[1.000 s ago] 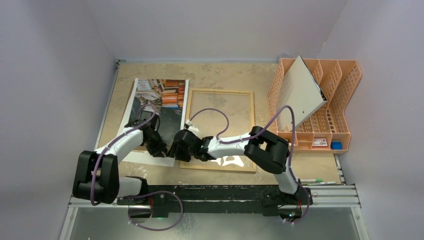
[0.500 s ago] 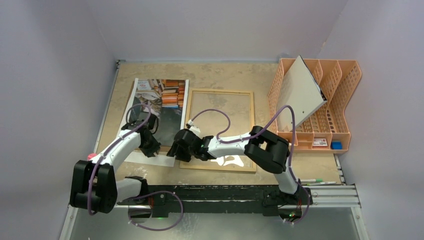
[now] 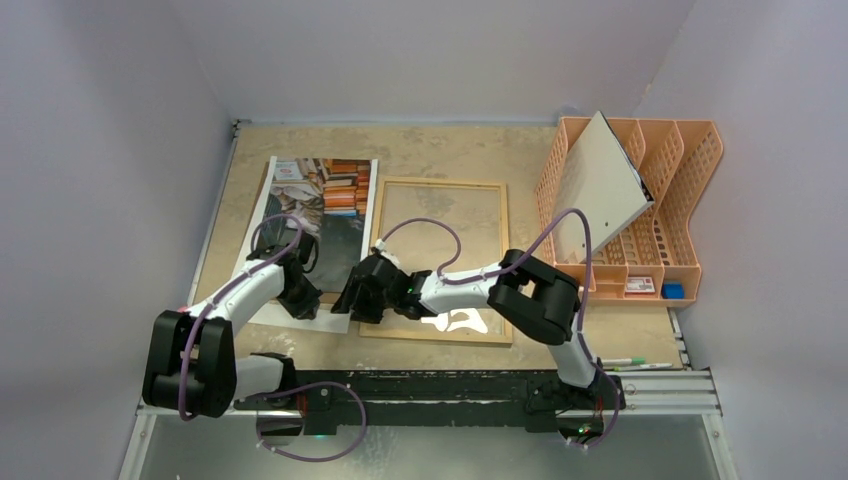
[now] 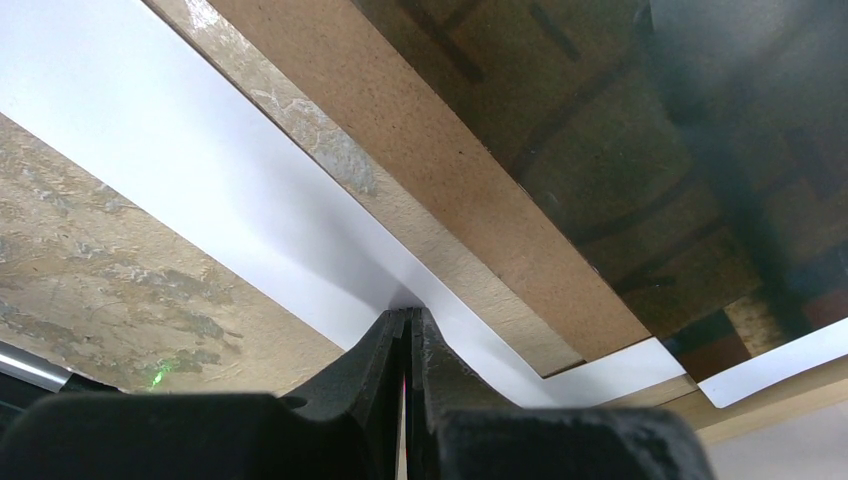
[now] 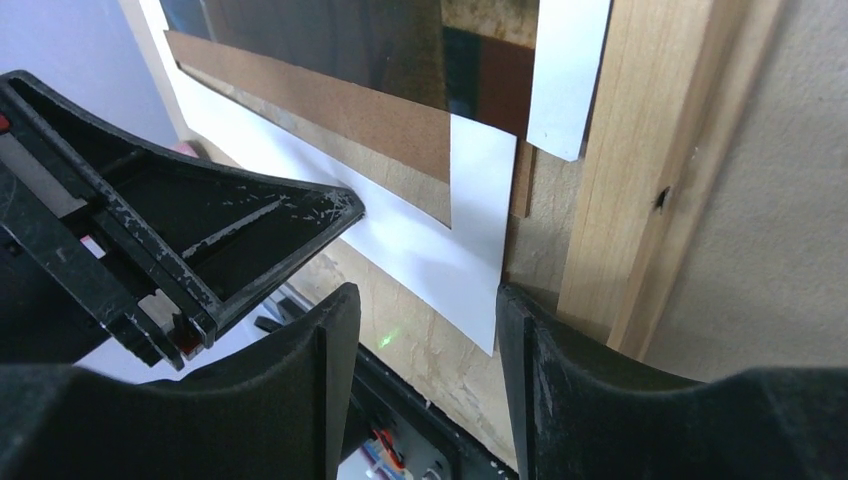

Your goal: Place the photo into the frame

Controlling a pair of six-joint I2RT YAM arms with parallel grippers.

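From above, the photo (image 3: 330, 200) lies flat just left of the frame (image 3: 440, 182) and is not yet inside it, so the pick-up looks to be the step in hand. In the left wrist view, the left gripper (image 4: 407, 330) is pressed closed at the edge of the white mat (image 4: 230, 200); whether it has nipped a sheet is unclear. In the right wrist view, the right gripper (image 5: 420, 330) gapes empty at the near corner. The next move probably calls for catching the print alone, not the mat.

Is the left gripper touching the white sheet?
Touching. The left wrist view shows the left gripper, shut, with its tips meeting the white sheet, which lies flat around them.
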